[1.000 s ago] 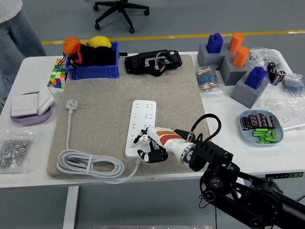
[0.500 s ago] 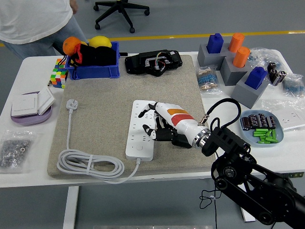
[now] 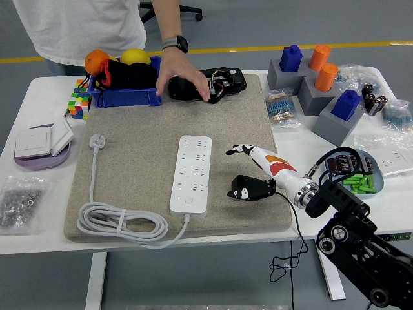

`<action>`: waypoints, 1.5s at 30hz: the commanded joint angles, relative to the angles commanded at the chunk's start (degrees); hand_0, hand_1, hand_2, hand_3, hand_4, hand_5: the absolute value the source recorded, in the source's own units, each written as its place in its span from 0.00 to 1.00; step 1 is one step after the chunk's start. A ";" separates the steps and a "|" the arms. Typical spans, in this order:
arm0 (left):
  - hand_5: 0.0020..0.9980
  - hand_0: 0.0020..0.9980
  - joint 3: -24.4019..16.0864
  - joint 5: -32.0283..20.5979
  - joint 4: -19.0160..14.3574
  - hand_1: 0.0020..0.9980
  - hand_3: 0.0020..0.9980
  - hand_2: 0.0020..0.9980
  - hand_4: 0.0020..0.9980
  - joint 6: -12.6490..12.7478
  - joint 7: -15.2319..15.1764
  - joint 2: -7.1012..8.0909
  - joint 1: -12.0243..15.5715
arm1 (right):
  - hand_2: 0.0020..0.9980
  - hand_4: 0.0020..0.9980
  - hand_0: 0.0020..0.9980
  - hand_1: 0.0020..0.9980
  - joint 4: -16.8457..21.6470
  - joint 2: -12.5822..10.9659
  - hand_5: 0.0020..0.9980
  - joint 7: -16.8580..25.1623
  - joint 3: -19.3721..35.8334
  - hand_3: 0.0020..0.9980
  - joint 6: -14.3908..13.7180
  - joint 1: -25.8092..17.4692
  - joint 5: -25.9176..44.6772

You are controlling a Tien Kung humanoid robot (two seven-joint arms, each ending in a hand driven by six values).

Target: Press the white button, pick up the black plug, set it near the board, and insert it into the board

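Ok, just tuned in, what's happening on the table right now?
The robot's right hand hangs open over the grey mat, to the right of the white power strip, holding nothing. A person at the far side has a hand over the black device beside the blue bin. The strip's white plug lies loose on the mat's left side, cable coiled near the front edge. No left arm shows.

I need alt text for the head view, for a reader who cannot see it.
The robot's right hand, fingers open, hovers over a beige mat right of a white power strip. A person's hand reaches over a black device at the far edge, beside a blue bin.
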 joint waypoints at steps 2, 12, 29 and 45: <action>0.37 0.62 0.03 0.04 0.00 0.63 0.68 0.63 0.53 -0.02 -0.02 0.06 -0.03 | 0.88 1.00 0.92 0.90 -0.17 -0.33 0.31 0.25 0.52 0.85 -0.80 -1.17 -0.04; 0.37 0.63 0.42 0.06 0.00 0.63 0.68 0.63 0.53 -0.13 -0.17 0.10 0.01 | 0.84 1.00 0.89 0.85 -2.63 -1.48 0.26 4.66 2.26 0.83 -5.11 -4.85 0.79; 0.37 0.63 0.49 0.57 0.00 0.63 0.68 0.63 0.53 -0.23 -0.26 0.09 0.17 | 0.67 0.90 0.67 0.68 -5.29 -1.45 0.12 8.63 1.76 0.59 -8.12 -5.94 2.51; 0.37 0.63 0.69 -0.10 0.00 0.63 0.68 0.63 0.53 -0.19 -0.26 -0.56 0.41 | 0.66 0.88 0.65 0.67 -7.37 -0.98 0.11 9.13 0.72 0.49 -8.61 -5.37 2.94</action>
